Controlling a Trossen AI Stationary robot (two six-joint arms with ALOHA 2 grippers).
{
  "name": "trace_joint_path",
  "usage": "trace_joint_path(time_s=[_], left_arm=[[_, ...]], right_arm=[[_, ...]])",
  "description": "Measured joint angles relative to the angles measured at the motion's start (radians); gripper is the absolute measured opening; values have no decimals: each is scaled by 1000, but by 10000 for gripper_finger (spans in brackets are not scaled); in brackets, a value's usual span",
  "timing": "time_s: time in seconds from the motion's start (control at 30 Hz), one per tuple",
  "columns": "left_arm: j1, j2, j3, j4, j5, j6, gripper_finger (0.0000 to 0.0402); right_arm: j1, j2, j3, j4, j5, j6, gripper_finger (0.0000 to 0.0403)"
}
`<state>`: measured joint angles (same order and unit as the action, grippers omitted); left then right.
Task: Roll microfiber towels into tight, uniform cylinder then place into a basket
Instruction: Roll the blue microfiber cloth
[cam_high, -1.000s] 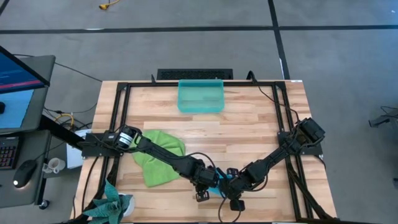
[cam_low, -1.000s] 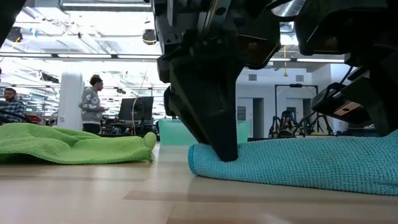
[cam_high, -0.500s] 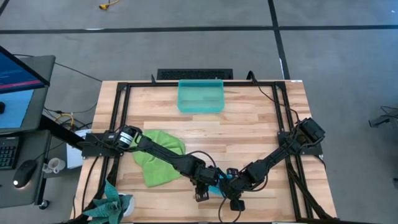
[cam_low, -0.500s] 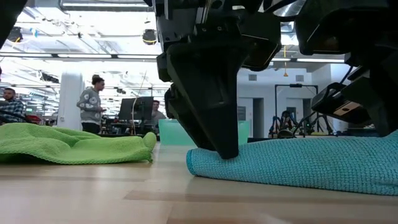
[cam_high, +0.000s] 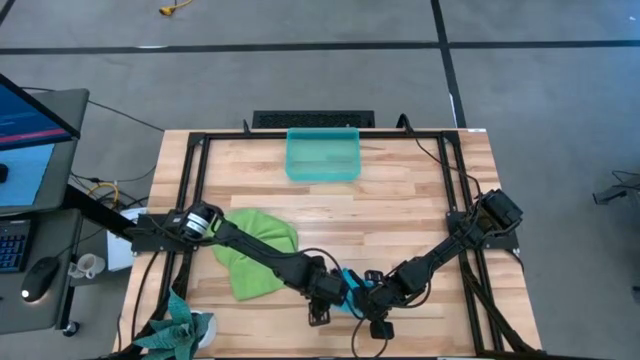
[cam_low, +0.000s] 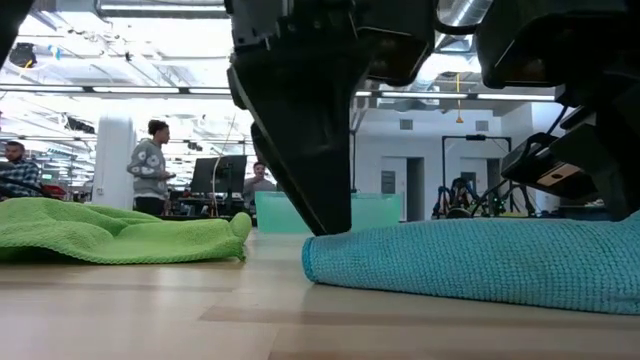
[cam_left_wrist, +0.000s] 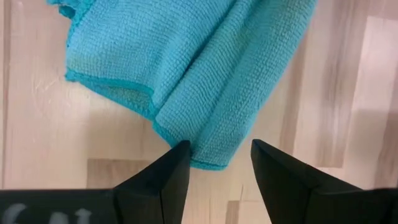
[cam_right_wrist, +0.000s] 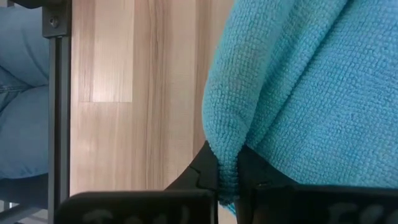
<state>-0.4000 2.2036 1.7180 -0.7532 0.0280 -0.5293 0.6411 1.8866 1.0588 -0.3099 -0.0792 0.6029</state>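
**Two grippers, one blue towel**

Two grippers meet at the front edge of the table (cam_high: 420, 190), and the blue towel (cam_high: 350, 285) lies between them. It is partly folded over, not yet a neat roll. In the low view its long side runs across the table, from one arm toward the other.

The right gripper (cam_right_wrist: 227, 177) is pinched tight on a fold of the blue towel. The cloth bulges up out of its closed fingers.

The left gripper (cam_left_wrist: 214, 163) is partly open and holds nothing. The end of the folded blue towel sits just ahead of it, right in line with the gap between its fingers. So the left gripper is the free one, and it is right next to the towel's loose end. My guess is that it will need to close on that end or tuck it before rolling goes on.

A second ago the left gripper was pressed down on the towel's end with its fingers closer together. Now it has opened, let go and risen a little.

The green towel (cam_high: 255, 255) lies crumpled under the left arm, well apart from the blue one. The basket (cam_high: 322, 156) waits at the far edge of the table with no towel in it.
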Motion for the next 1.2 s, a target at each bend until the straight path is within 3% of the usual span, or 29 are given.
trace_joint_path(time_s=[0.17, 0.37, 0.63, 0.83, 1.03, 1.2], left_arm=[[-48, 0, 0, 3, -36, 32, 166], [-107, 0, 0, 44, -157, 83, 166], [-132, -2, -5, 210, -93, 204, 166], [-121, 49, -6, 233, -6, 214, 166], [-106, 71, -6, 231, -10, 214, 166], [-106, 71, 8, 205, -95, 214, 166]], right_arm=[[0, 0, 0, 0, 0, 0, 32], [0, 0, 0, 0, 0, 0, 33], [0, 0, 0, 1, 0, 0, 31], [0, 0, 0, 3, -1, 0, 34], [0, 0, 0, 3, -1, 0, 32], [0, 0, 0, 3, -1, 0, 33]])
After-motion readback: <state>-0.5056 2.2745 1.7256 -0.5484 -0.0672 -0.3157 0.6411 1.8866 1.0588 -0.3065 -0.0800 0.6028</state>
